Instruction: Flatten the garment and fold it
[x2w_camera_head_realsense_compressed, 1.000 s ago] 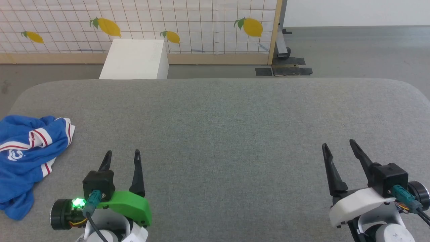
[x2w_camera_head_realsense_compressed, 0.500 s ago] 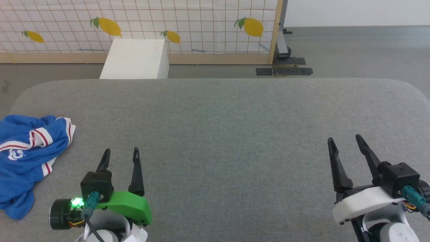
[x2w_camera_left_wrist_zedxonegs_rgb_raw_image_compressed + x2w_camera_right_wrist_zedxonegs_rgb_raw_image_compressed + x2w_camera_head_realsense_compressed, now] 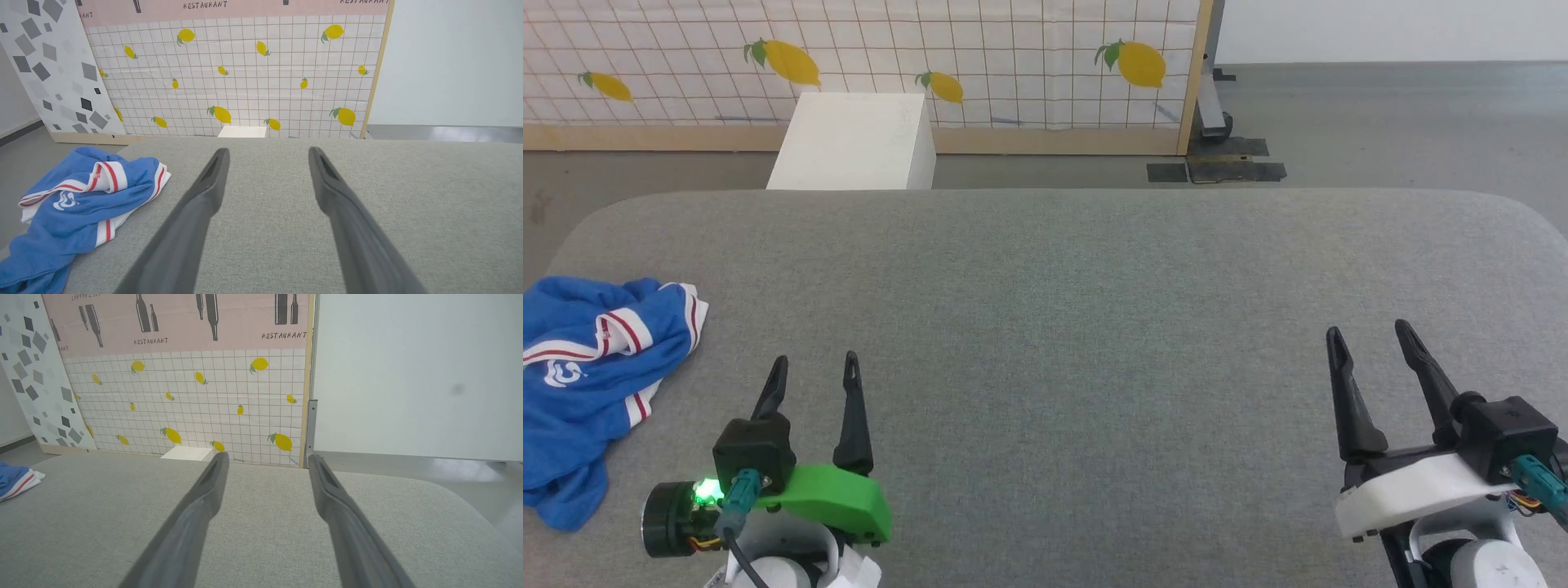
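**Both arms edge upward; shirt still bunched at the table's left edge**

The grey fabric-covered table [image 3: 1045, 269] takes up most of the head view, and its middle and right side are bare. Beyond its far edge stand a lemon-patterned tiled panel [image 3: 1013, 49] and a white box [image 3: 854, 139] on the floor.

The garment [image 3: 588, 367] lies crumpled against the table's left edge, closer to the near-left corner than the far one. It is a blue heap with red-striped white trim folded across its top. In the left wrist view the garment [image 3: 81, 200] appears to spill a little over that edge. From the right wrist it shows as a small patch [image 3: 16, 477] far off to the side. It has not moved over the last second; its slight drift in the head view matches a small camera shift.

The arms are what has changed. The right gripper [image 3: 1367, 327], near the table's near-right corner, has risen a little. The left gripper [image 3: 815, 358], by the near edge just right of the shirt, has crept upward by less. Both hover with their fingers spread wide and nothing between them, and the gap shows plainly in each wrist view [image 3: 267, 150] [image 3: 265, 455].

The task looks barely begun, with the arms only leaving their rest pose. Nothing is flattened. The shirt will probably have to be drawn off the left edge toward the middle first, and the left gripper is the one placed to reach it.
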{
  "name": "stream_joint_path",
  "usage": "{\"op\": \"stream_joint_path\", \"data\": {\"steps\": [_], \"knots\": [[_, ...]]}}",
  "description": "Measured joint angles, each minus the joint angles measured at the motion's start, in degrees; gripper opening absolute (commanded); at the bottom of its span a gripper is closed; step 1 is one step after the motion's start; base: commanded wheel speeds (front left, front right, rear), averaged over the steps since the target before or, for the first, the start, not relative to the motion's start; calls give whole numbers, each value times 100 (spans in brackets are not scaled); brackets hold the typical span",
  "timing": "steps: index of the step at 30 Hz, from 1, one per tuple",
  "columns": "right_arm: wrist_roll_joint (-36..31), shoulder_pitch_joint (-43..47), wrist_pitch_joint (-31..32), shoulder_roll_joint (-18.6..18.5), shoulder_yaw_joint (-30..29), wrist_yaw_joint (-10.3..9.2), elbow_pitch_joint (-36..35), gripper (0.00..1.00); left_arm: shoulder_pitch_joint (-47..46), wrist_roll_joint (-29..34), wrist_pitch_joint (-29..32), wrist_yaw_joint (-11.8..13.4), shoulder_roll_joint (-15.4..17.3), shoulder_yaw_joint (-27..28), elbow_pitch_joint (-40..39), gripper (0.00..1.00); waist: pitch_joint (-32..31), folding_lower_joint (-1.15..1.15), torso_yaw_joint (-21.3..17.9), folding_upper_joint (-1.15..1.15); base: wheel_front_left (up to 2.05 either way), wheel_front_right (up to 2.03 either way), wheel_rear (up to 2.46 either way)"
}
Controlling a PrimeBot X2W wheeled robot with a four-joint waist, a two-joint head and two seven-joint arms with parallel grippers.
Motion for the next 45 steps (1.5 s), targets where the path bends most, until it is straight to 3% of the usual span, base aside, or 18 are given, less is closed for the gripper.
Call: {"op": "stream_joint_path", "data": {"steps": [45], "knots": [[250, 137, -547, 0, -32, 0, -68, 100, 1, -203, -531, 151, -1, -143, 21, 100, -7, -1, 60, 0, 0, 0, 0]]}}
